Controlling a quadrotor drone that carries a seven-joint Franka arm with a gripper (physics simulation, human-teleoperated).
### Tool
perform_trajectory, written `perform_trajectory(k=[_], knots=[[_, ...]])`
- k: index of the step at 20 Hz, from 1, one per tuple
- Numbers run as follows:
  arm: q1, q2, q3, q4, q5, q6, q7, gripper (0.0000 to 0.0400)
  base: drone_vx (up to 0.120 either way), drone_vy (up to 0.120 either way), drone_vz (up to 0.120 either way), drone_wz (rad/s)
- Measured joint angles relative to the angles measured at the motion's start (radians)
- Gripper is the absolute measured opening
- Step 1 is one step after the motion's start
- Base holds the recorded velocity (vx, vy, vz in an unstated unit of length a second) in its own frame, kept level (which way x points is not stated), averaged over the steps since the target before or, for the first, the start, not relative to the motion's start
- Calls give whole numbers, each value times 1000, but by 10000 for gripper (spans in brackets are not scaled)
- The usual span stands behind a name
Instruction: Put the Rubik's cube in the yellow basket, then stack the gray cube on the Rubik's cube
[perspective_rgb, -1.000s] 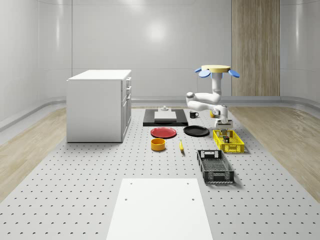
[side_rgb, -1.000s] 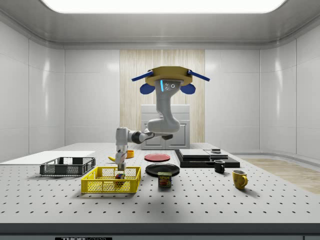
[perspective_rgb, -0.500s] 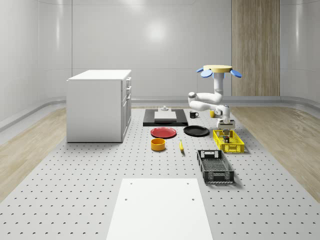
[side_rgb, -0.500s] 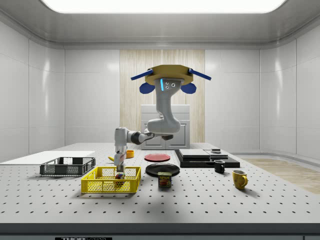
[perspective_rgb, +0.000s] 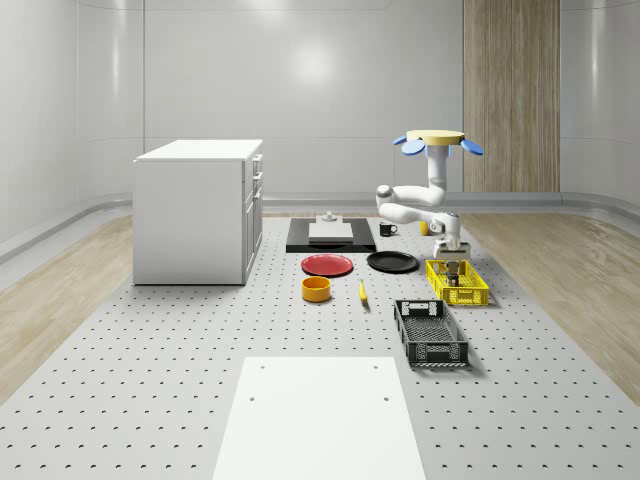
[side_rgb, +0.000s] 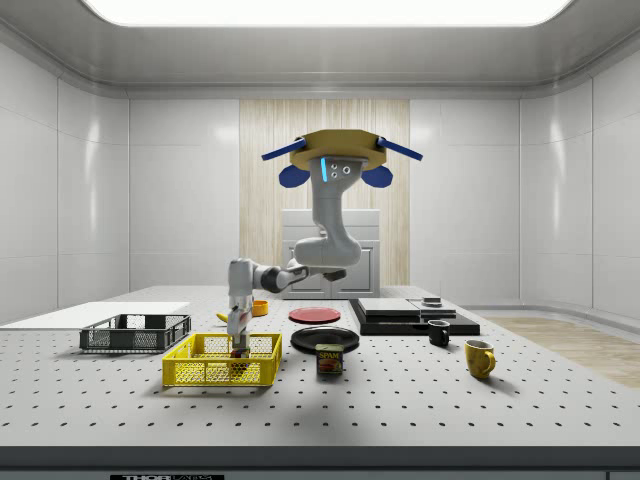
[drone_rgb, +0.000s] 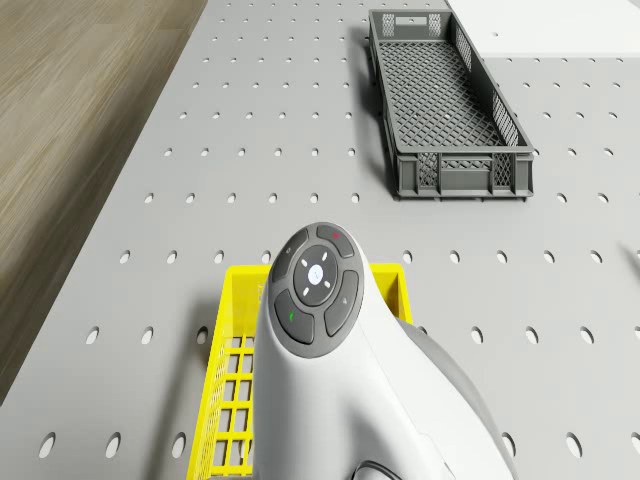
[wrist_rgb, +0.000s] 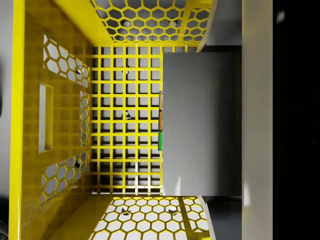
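- The gripper (side_rgb: 238, 346) hangs inside the yellow basket (side_rgb: 205, 372), pointing straight down; in the wrist view its fingers are pinched on the gray cube (wrist_rgb: 201, 124), whose flat face sits over the basket's mesh floor.
- A thin strip of orange and green, the Rubik's cube (wrist_rgb: 160, 131), peeks out from under the gray cube's edge in the wrist view; whether the two touch cannot be told.
- The yellow basket (perspective_rgb: 457, 283) stands near the table's (perspective_rgb: 150, 380) edge at the whole-scene view's right, with a dark gray crate (perspective_rgb: 430, 333) just in front of it and a black plate (perspective_rgb: 392, 262) beside it.
- The arm (side_rgb: 300, 272) bends down from the drone (side_rgb: 338, 160), which hovers above the table, behind the basket, near the black plate and a Spam can (side_rgb: 328, 359).
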Motion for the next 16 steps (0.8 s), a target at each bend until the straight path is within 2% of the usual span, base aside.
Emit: perform_trajectory(k=[8,9,12,16], knots=[[-11,4,-14,14,-13,6,0,250,0,0,0,0],[-12,4,-15,15,-15,7,0,262,0,0,0,0],[-12,5,-16,16,-16,6,0,335,0,0,0,0],[-7,4,15,5,13,-7,0,376,0,0,0,0]])
